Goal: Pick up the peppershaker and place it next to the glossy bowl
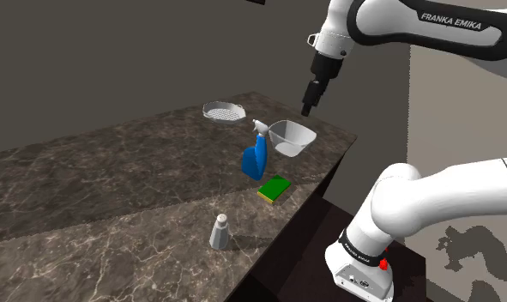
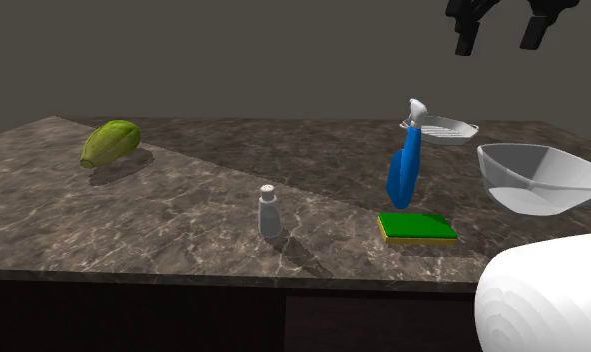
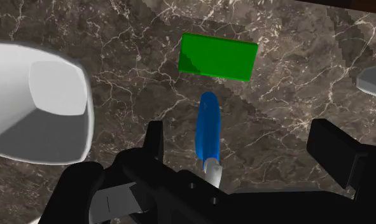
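A dark marble counter holds several kitchen things, with a blue spray bottle standing near the middle of them. The black claw hangs high in the air almost straight above this bottle, its two fingers spread apart with nothing between them. In the wrist view the claw looks down past its open fingers onto the bottle. The pale, shiny bowl sits just beside the bottle on one side. A green sponge lies flat near the bottle, toward the counter's front edge. The pepper shaker, small and grey with a dotted cap, stands upright well apart from the bottle, on the side away from the bowl, past the sponge and close to the front edge. A grey sliver at the rim of the wrist view may be the shaker, though too little shows to be sure. A shallow white strainer rests behind the bottle. Judging from this, the claw must travel down and away from the bowl, over the sponge, to reach the shaker, and since its long axis stands vertical, a descent from above with fingers either side seems fitting.
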